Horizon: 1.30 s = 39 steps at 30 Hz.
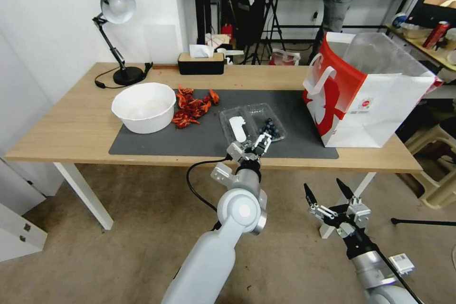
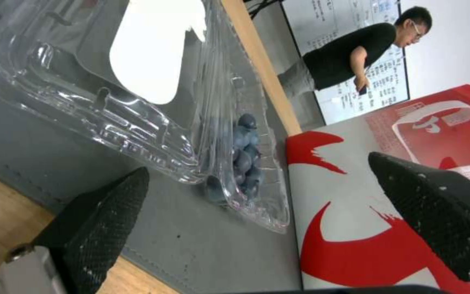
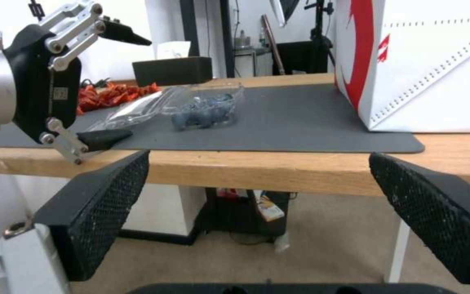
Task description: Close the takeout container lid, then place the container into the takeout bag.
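Observation:
The takeout container [image 1: 271, 128] lies open on the grey mat [image 1: 156, 142], dark blueberries showing in its right half [image 2: 243, 159] [image 3: 202, 108]. Its lid [image 1: 236, 126] [image 2: 148, 53], marked by a white label, lies flat to the left of the berries. My left gripper [image 1: 251, 145] [image 2: 267, 216] [image 3: 131, 87] is open at the container's near edge, just above the mat and holding nothing. The takeout bag [image 1: 365, 95] [image 2: 387, 228] [image 3: 425, 61] stands upright and open at the mat's right end. My right gripper [image 1: 330, 194] [image 3: 257, 204] is open in front of the table edge, at about table-top height.
A large white bowl [image 1: 143, 107] and a pile of red shells [image 1: 192, 104] sit on the left of the mat. A desk lamp [image 1: 116, 33] and a dark tissue box [image 1: 201, 62] stand at the back of the wooden table [image 1: 57, 128].

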Tool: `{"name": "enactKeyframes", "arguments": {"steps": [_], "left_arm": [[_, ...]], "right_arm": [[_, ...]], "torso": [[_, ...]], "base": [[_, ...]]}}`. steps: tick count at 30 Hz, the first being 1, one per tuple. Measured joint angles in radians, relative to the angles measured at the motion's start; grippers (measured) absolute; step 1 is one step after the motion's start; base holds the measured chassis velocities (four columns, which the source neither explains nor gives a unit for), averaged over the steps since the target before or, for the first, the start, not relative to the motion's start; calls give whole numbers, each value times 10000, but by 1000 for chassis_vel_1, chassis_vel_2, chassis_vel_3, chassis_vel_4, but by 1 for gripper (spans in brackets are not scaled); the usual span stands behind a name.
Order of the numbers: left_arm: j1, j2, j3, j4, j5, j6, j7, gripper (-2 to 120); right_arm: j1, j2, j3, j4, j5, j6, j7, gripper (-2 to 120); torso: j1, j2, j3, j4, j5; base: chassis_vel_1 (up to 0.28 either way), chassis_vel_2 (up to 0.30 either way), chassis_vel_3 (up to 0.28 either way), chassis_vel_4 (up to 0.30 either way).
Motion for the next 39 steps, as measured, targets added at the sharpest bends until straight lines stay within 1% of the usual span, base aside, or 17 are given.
{"name": "enactKeyframes", "arguments": {"steps": [8, 31, 39], "left_arm": [[-10, 3, -85, 18, -69, 4, -5, 100], [-90, 24, -389, -34, -305, -52, 22, 100], [-65, 24, -467, -259, -430, -135, 322, 100]], "right_arm": [[-36, 56, -47, 0, -76, 32, 1, 100], [-122, 177, -134, 48, -267, 58, 42, 100], [-120, 181, -149, 53, -308, 58, 72, 100]], "torso": [[-1, 3, -1, -2, -1], [2, -1, 3, 3, 4], [2, 0, 3, 2, 3]], "base": [[0, 0, 0, 0], [0, 0, 0, 0], [0, 0, 0, 0]]}}
